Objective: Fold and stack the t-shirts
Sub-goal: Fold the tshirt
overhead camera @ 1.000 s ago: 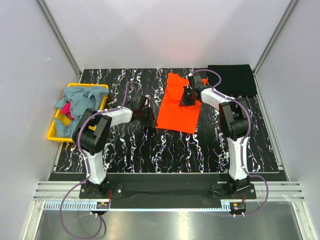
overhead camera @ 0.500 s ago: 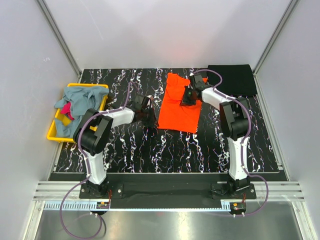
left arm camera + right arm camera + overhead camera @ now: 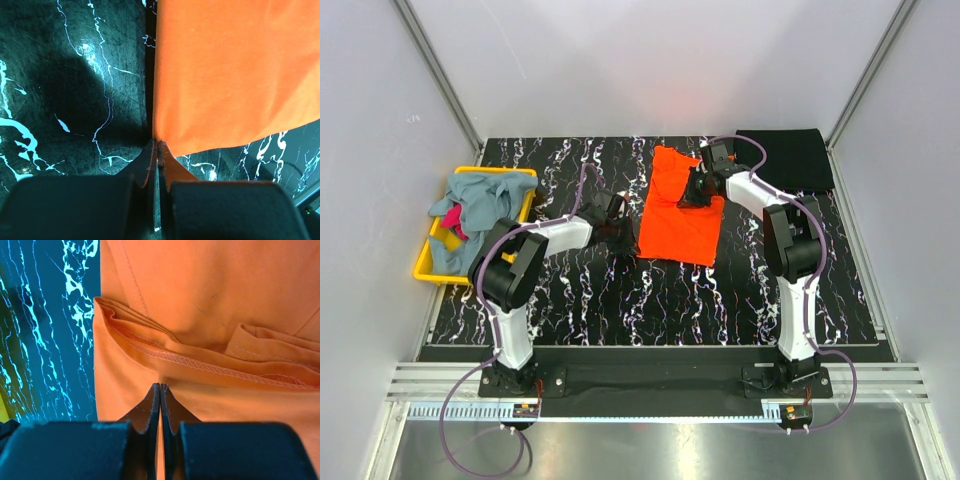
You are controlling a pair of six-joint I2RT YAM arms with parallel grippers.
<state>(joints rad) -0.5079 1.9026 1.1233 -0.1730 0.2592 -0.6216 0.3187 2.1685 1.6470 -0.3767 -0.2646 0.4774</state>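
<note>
Robot lab cell: white panel walls [image 3: 620, 60], aluminium frame rails [image 3: 440, 85].

the orange t-shirt [image 3: 235, 75] is lying flat and filling the upper right of the view, its straight left edge running down to a near corner. the left gripper [image 3: 158, 146] is reaching up from below the shirt, its jaws pressing together right on that corner. the black, white-veined table [image 3: 75, 45] is showing to the left of the shirt and below its slanting near hem. a soft dark shadow [image 3: 65, 95] is sitting left of the shirt.
</note>
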